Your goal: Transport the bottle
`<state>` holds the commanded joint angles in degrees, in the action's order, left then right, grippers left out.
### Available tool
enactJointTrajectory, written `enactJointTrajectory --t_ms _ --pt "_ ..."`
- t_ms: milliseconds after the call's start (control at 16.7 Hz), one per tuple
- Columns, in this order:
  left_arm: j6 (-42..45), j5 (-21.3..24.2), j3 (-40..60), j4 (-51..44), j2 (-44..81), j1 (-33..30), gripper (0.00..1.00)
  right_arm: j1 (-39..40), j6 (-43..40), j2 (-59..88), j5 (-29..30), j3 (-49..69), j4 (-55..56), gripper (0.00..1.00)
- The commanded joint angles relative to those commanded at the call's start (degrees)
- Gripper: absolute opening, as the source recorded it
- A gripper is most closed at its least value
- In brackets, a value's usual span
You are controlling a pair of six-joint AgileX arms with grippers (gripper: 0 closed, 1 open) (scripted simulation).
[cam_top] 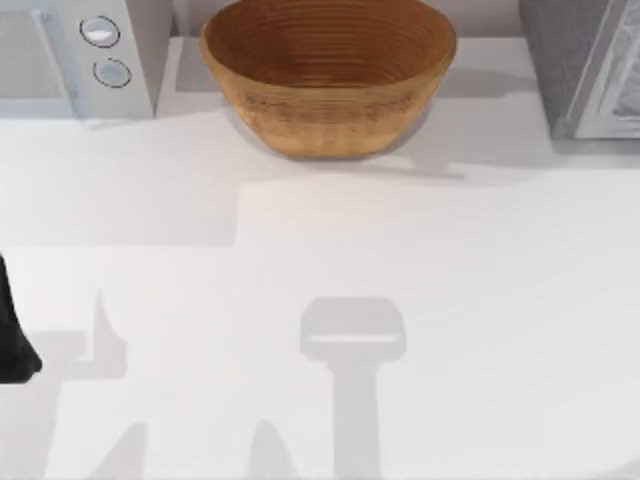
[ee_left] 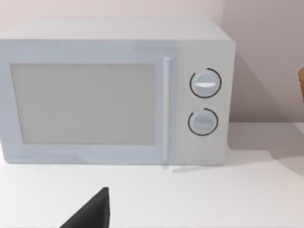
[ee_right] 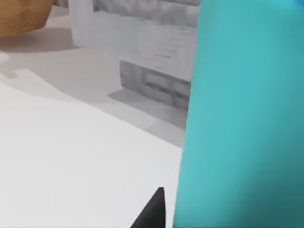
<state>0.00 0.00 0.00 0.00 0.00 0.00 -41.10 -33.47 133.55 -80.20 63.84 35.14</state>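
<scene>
The bottle (ee_right: 242, 114) shows as a broad cyan-turquoise wall very close in the right wrist view, standing upright; its cap and shoulder are out of frame. My right gripper (ee_right: 190, 213) is around it, with one black fingertip (ee_right: 153, 210) pressed against the bottle's side and the other hidden behind it. My left arm (cam_top: 14, 335) is parked at the table's left edge, facing the microwave.
A woven brown basket (cam_top: 328, 75) stands at the back centre of the white table (cam_top: 400, 300). A white microwave (cam_top: 75, 55) is at the back left, and a grey textured block (cam_top: 585, 65) at the back right.
</scene>
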Motion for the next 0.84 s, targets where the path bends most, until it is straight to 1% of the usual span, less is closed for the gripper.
enactJointTrajectory --t_ms 480,540,840 --pt "0.0 0.0 0.0 0.0 0.0 0.0 1.00 0.0 0.0 0.0 0.0 0.0 0.0 0.98" --pt "0.0 0.0 0.0 0.0 0.0 0.0 1.00 0.0 0.0 0.0 0.0 0.0 0.0 1.00" --pt "0.0 0.0 0.0 0.0 0.0 0.0 1.00 0.0 0.0 0.0 0.0 0.0 0.0 1.00"
